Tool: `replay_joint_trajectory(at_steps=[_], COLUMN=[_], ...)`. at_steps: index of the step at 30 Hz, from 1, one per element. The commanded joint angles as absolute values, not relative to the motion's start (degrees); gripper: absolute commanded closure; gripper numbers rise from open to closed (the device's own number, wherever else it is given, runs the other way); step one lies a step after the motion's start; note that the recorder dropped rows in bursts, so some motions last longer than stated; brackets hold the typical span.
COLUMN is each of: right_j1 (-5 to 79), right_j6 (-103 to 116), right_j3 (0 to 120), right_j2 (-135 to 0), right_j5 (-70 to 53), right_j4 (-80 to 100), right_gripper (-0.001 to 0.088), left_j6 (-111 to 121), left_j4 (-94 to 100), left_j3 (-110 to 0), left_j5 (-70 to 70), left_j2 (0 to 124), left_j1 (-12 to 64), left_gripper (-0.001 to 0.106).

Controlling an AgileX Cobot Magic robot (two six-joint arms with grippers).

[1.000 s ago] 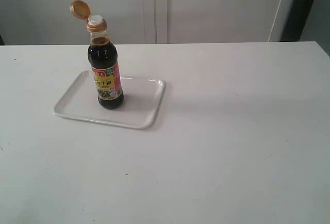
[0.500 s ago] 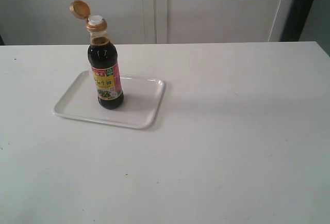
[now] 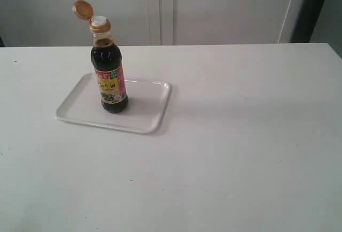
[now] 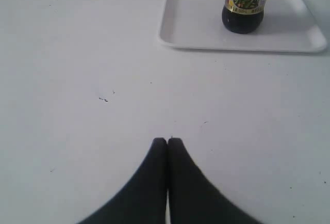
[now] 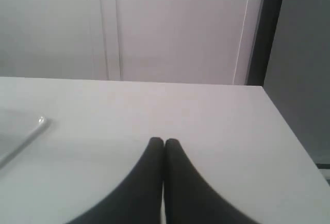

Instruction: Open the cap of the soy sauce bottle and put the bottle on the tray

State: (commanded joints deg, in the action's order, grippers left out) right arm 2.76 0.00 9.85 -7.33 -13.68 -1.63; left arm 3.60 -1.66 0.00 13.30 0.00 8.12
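One soy sauce bottle [image 3: 109, 77] stands on the one tray [image 3: 80, 109], and that tray is the single flat dish on the counter [image 3: 240, 146]. One cap [image 3: 82, 10] – flipped open, hinged just above the bottle's neck. One label wraps the bottle. Two pincers show – the left pincer [image 4: 167, 140] facing the tray, the right pincer [image 5: 164, 141] beside the tray's corner – each with two fingers pressed together.

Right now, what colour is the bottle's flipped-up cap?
Orange-brown. The cap stands open above the white spout, clearest in the exterior view.
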Motion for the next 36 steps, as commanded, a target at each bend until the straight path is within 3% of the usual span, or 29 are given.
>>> replay_joint_trajectory(at_steps=[9,36], right_j1=[2.8,2.8], right_j6=[1.8,0.0], right_j3=[0.3,0.0], right_j2=[0.0,0.0], right_j5=[-13.7,-19.2], right_j4=[-1.6,-1.6], right_gripper=[0.0868,0.0868], left_j6=[3.6,3.6], left_j4=[-1.7,-1.7], left_j3=[0.0,0.0], left_j5=[13.3,13.3], left_j2=[0.0,0.0], left_j1=[8.1,8.1], left_gripper=[0.105,0.105])
